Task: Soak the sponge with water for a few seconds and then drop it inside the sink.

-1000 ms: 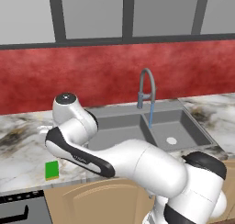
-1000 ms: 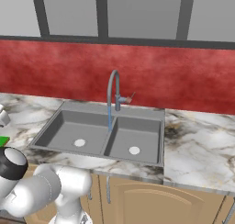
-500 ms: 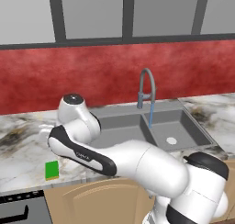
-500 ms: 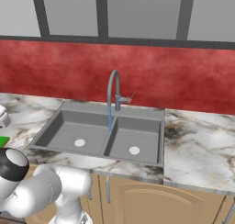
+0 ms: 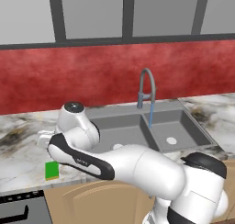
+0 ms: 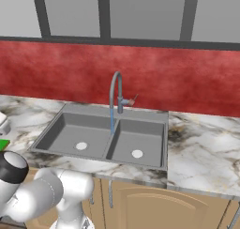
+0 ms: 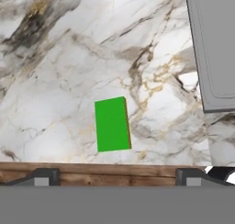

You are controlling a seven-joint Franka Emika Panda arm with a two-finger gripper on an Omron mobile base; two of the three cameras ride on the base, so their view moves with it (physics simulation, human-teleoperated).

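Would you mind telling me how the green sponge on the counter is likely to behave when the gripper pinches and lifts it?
The sponge is a small flat block lying flat on the marble counter, so it is probably light and unlikely to roll or tip. Its thin tan underlayer suggests soft foam that may squash somewhat under a pinch. Being low, it offers little side height, so a grasp may need to reach close to the counter.

Tabletop (image 7: 59, 71) veined marble, polished; sink (image 5: 183, 126) matt grey; sponge (image 7: 112, 124) flat matt green; cabinet (image 6: 154, 209) wood.

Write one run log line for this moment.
sponge: flat on counter, untouched | tool: open above sponge | water: running into sink
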